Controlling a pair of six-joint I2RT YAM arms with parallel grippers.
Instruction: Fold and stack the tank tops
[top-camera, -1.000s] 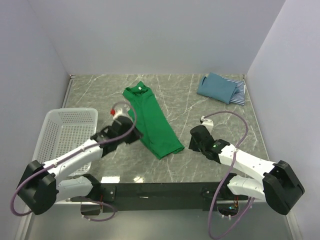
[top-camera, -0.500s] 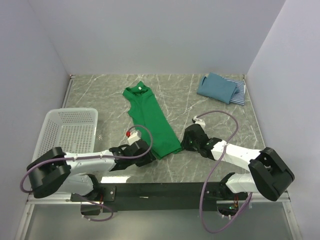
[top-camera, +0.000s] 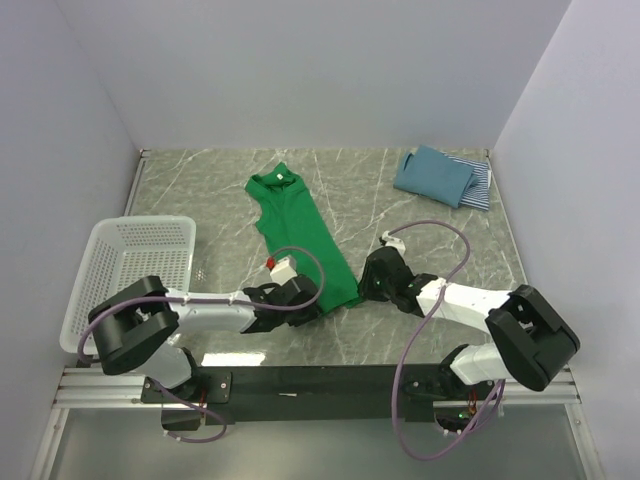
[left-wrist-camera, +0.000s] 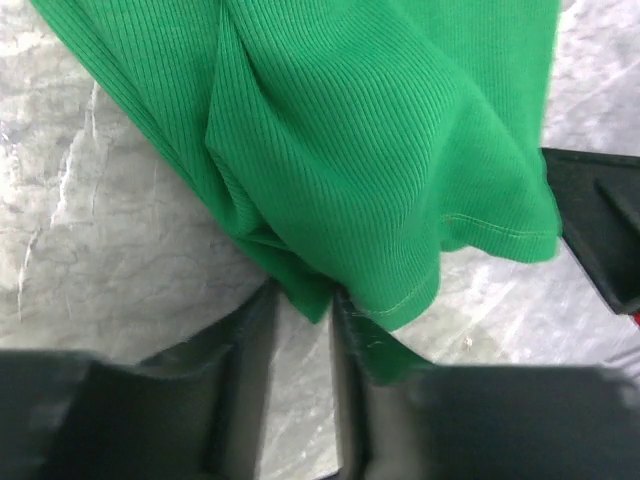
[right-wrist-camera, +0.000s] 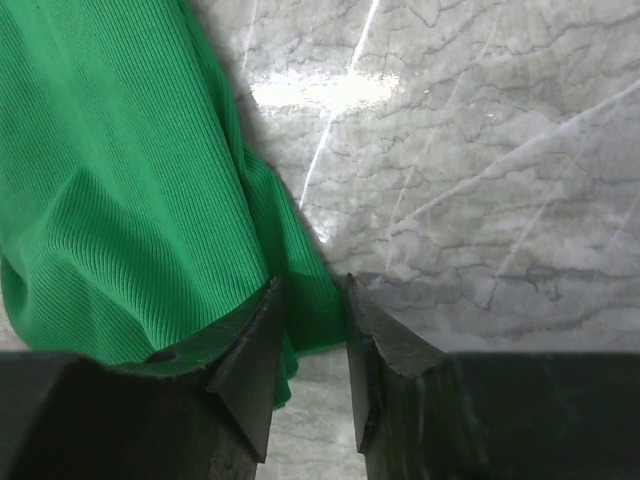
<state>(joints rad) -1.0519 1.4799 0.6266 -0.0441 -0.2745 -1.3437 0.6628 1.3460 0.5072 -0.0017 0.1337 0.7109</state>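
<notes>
Both arms were down low on the marble table (top-camera: 420, 230), and each had gone for a near corner of the green tank top (top-camera: 300, 235). In the left wrist view, the left gripper (left-wrist-camera: 300, 295) had its two dark fingers (left-wrist-camera: 245, 360) set a narrow way apart, with the hem corner of the green top dropping right into the slot between the tips. Bare table showed in the gap just behind that corner. The fabric bunched into a ridge straight ahead of the tips and spread away beyond them. Whether those fingers had actually bitten the cloth, I could not tell.

The right side looked much the same. The right gripper (right-wrist-camera: 310, 285) straddled the edge of the green top, with its pointed fingers (right-wrist-camera: 250, 350) slightly parted and a fold of hem filling the space between the tips. The rest of the cloth ran off past the left-hand finger, and plain marble lay ahead of and beside the right-hand one. Again, I could not tell whether it was a true pinch or just a straddle.

From above, the green top stretched long and narrow away from both sets of fingertips toward the back wall. The teal-blue top (top-camera: 432, 172) lay folded on the striped top (top-camera: 480, 185), far beyond the right fingers in the back corner. The white basket (top-camera: 140, 235) sat out to the side of the left arm.
</notes>
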